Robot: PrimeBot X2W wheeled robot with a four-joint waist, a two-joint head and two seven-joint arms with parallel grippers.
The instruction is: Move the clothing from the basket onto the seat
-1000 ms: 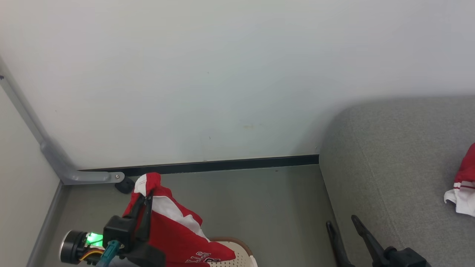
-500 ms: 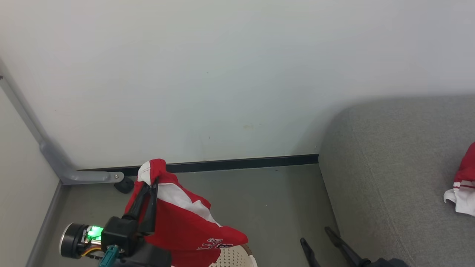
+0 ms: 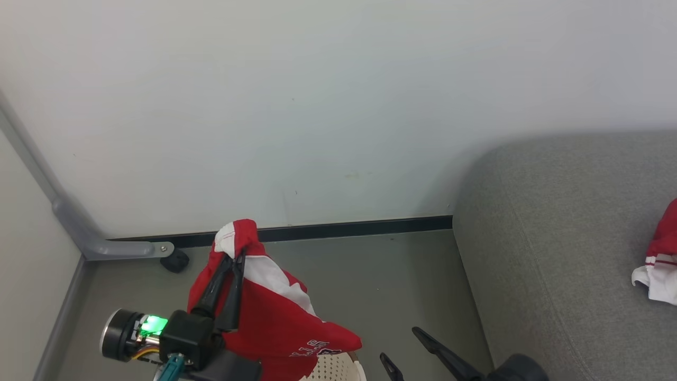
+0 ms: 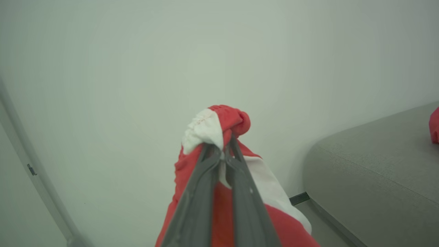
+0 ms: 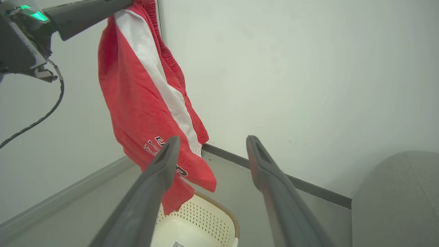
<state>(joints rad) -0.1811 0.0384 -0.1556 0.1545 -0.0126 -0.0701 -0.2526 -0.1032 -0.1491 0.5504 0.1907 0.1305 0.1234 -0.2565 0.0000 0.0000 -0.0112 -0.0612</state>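
Note:
My left gripper point(image 3: 236, 258) is shut on the bunched waistband of a bright-red garment with a white panel point(image 3: 275, 317). The clothing point(image 5: 144, 103) hangs free over the cream-white perforated basket point(image 5: 202, 219), whose rim point(image 3: 333, 368) peeks out at the head view's bottom edge. In the left wrist view the fingers point(image 4: 223, 145) pinch the red-and-white fabric point(image 4: 219, 120). My right gripper point(image 3: 400, 345) stands open above the floor just right of the basket; its fingers point(image 5: 213, 140) hold nothing. The grey seat point(image 3: 571, 238) fills the right side, and another red-and-white garment point(image 3: 661, 254) lies on it.
A white wall with a dark baseboard point(image 3: 344, 230) stands close behind. A grey metal leg with a black caster point(image 3: 174, 260) sits in the left corner. Grey floor point(image 3: 381, 286) lies between the basket and the seat's rounded corner point(image 5: 394, 199).
My left gripper has lifted the red garment higher and carried it to the right. My right gripper has swung left, away from the seat's edge and toward the basket.

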